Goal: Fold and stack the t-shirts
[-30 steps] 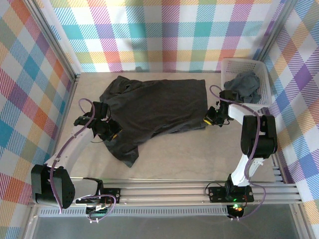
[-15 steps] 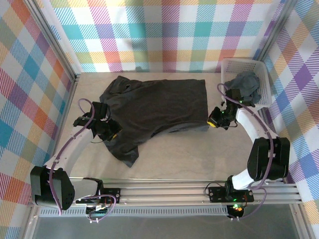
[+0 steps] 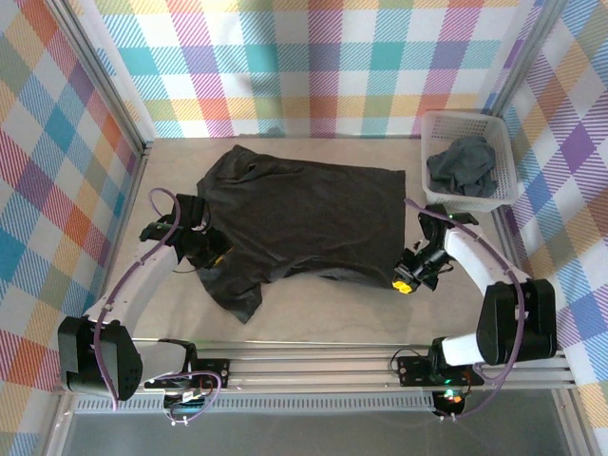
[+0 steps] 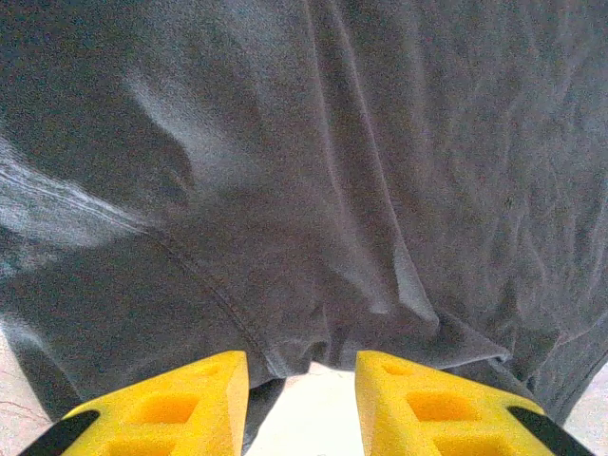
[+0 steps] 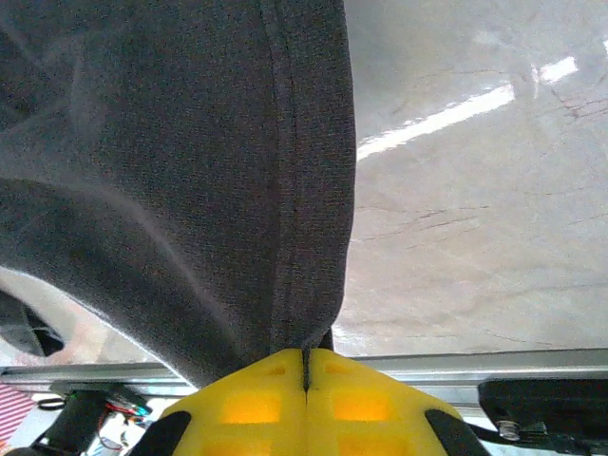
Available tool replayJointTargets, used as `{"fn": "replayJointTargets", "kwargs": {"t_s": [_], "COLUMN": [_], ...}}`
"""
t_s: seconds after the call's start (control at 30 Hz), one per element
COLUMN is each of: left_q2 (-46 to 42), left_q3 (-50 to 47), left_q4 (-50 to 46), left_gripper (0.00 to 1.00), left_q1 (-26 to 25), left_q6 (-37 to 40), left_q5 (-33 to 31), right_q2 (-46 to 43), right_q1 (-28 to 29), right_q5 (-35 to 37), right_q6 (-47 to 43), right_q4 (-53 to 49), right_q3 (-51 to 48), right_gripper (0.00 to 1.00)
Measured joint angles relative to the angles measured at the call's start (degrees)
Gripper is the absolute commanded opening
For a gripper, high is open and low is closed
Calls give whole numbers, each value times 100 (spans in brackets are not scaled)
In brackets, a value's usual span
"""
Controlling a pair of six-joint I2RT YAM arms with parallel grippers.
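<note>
Dark t-shirt (image 3: 304, 214) lies spread on the table (image 3: 332, 318), long axis L-R — right pincer (image 5: 305, 356) pinches its near-right hem corner, left pincer (image 4: 300, 366) has jaws apart w/ the sleeve edge just ahead, ungripped

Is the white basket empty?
No, a crumpled grey t-shirt lies inside the white basket.

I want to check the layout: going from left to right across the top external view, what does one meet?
Left end effector → black t-shirt → right end effector → white basket.
</note>
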Motion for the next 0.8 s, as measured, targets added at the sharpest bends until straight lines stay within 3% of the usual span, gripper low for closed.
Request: {"fn": "replayJointTargets", "kwargs": {"t_s": [0.13, 0.3, 0.43, 0.57, 0.63, 0.8], "left_q2": [59, 107, 101, 61, 50, 50], "left_q3": [0, 0, 0, -2, -13, -90], "left_q4": [0, -2, 0, 0, 15, 24], "left_gripper": [35, 36, 36, 36, 36, 36], "left_q1": [0, 0, 0, 0, 0, -4], "left_q6": [0, 22, 20, 20, 17, 13], "left_q5": [2, 0, 0, 0, 2, 4], "right_q2": [730, 1425, 1220, 527, 214, 42], "right_q1": [0, 0, 0, 0, 2, 0], "right_q5": [310, 505, 533, 555, 557, 686], "right_q6": [-61, -109, -83, 15, 79, 216], "right_q4": [446, 957, 1064, 1060, 1040, 929], "right_q3": [205, 601, 378, -144, -393, -616], "right_gripper": [0, 11, 0, 0, 8, 38]}}
